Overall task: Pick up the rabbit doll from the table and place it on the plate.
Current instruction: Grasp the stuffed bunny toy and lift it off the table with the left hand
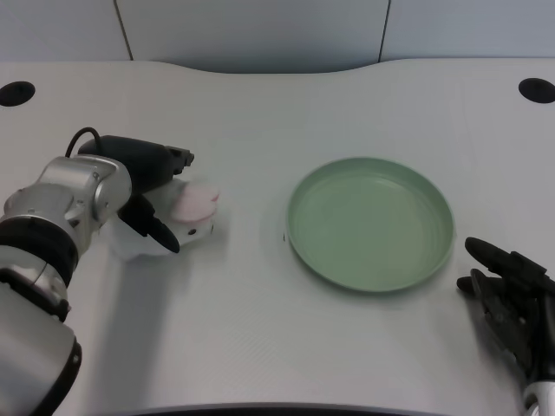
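Observation:
The rabbit doll (pixel 192 208), white with pink ears, lies on the white table at the left. My left hand (pixel 153 192) is open over it, black fingers spread, so part of the doll's body is hidden. The doll seems to rest on the table still. The green plate (pixel 371 223) lies empty to the right of centre, a good hand's width from the doll.
My right hand (pixel 512 299) rests at the lower right, close to the plate's rim. Two black round holes (pixel 16 93) (pixel 536 89) mark the table's far corners. A grey wall runs behind the table's curved far edge.

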